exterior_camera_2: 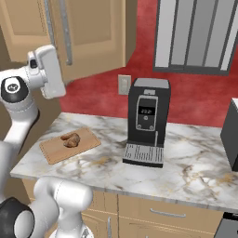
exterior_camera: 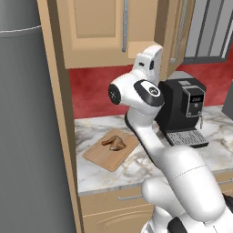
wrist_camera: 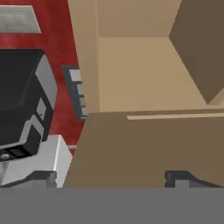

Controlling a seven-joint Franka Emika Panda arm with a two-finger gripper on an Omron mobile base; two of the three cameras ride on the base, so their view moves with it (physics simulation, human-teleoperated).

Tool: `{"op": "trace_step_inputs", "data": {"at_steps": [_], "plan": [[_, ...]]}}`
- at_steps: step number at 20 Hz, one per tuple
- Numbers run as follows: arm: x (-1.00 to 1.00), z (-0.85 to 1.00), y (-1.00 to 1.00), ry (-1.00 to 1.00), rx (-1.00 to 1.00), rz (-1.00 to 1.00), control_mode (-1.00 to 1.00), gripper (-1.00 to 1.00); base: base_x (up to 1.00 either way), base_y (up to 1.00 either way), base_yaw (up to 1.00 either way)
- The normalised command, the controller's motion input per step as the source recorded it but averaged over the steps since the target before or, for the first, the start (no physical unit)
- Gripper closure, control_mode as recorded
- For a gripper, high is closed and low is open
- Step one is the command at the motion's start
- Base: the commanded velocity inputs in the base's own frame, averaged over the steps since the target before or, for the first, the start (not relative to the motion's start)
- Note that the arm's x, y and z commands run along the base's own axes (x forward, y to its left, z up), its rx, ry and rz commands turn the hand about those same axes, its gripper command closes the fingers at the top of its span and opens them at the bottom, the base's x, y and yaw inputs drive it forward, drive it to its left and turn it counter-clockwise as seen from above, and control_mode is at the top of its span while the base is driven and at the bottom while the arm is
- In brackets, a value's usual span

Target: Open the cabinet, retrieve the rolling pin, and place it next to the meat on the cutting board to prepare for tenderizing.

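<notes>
The tan cabinet (exterior_camera: 98, 27) hangs above the counter with its right door (exterior_camera: 176, 32) swung open and its left door shut. My gripper (wrist_camera: 116, 179) is open, its fingertips (wrist_camera: 43, 177) far apart, and sits just below and in front of the open compartment (wrist_camera: 140, 70). A thin pale strip (wrist_camera: 175, 116) runs upright along the open door's hinge side; I cannot tell whether it is the rolling pin. The pale cutting board (exterior_camera: 109, 152) lies on the counter at the left with the brown meat (exterior_camera: 114, 143) on it. The same meat (exterior_camera_2: 71, 139) shows on the board (exterior_camera_2: 56, 149).
A black coffee machine (exterior_camera: 182, 109) stands on the marble counter (exterior_camera: 136, 168) right of the board, close under my raised hand (exterior_camera: 149, 61). A tall grey fridge (exterior_camera: 27, 136) fills the left. A shuttered window (exterior_camera_2: 195, 37) is at the back right.
</notes>
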Motion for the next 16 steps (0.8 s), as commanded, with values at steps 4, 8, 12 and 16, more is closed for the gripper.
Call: {"op": "trace_step_inputs", "data": {"at_steps": [4, 8, 12, 16], "plan": [[-0.30, 0.14, -0.26, 0.00, -0.04, -0.19, -1.00, -1.00, 0.00, 0.00, 0.00], [0.00, 0.10, -0.46, 0.00, 0.00, -0.13, -1.00, -1.00, 0.00, 0.00, 0.00], [0.00, 0.10, -0.58, 0.00, 0.00, -0.12, -1.00, -1.00, 0.00, 0.00, 0.00], [0.00, 0.09, -0.72, 0.00, 0.00, -0.09, -1.00, -1.00, 0.00, 0.00, 0.00]]}}
